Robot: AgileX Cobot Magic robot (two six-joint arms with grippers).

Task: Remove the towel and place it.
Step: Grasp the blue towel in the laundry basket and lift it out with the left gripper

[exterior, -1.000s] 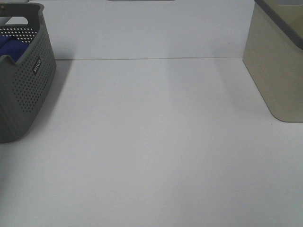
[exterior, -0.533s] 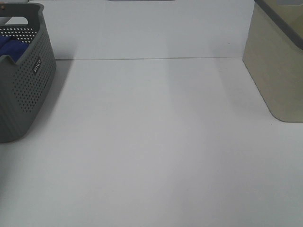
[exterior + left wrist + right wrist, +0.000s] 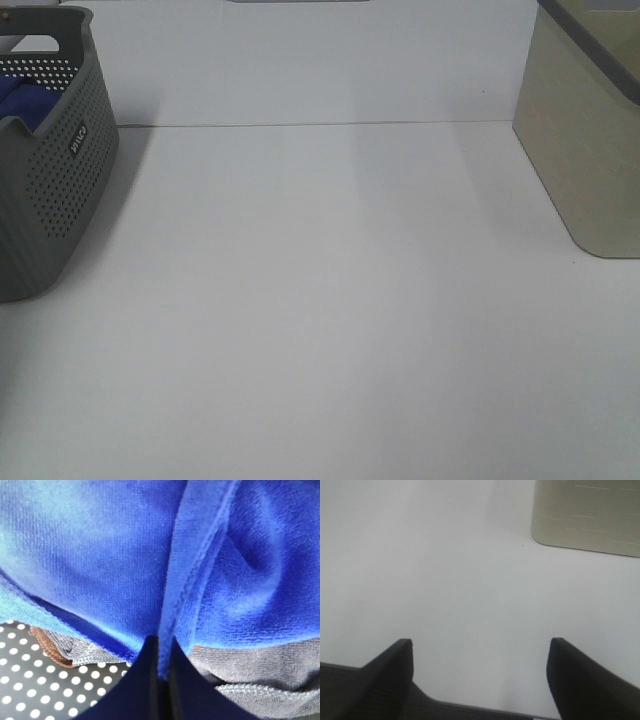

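Royal-blue plush was seen at the far left of the exterior high view. The towel (image 3: 20, 100) was seen bunched inside the grey perforated basket (image 3: 60, 180), with only a small patch showing between the near rim and the handle cut-out. The basket was cut off by the left frame edge and was set on the white table (image 3: 320, 300). A beige bin (image 3: 590, 140) was set at the right edge, well apart from the basket, with open table between the two.

Left wrist view: the frame was filled almost wholly by the towel (image 3: 100, 555). A stitched hem was seen running down the middle of the cloth, straight into the left gripper (image 3: 160, 645). The two dark fingers (image 3: 142, 680) were brought together with only a thin slit between them, and the hem fold was pinched in that slit. A grey cloth (image 3: 260, 670) was seen lying under the towel, with a brown cloth edge (image 3: 47, 647) off to one side; both were overlapped by the towel. The dotted basket surface (image 3: 25, 690) was visible beneath them; whether floor or wall could not be told.

Right wrist view: the right gripper (image 3: 480, 652) was held above bare table (image 3: 445, 570), with its fingers (image 3: 390, 665) spread wide and nothing held. A rounded corner of the beige bin (image 3: 590, 515) was seen ahead of the fingers, well apart from them.
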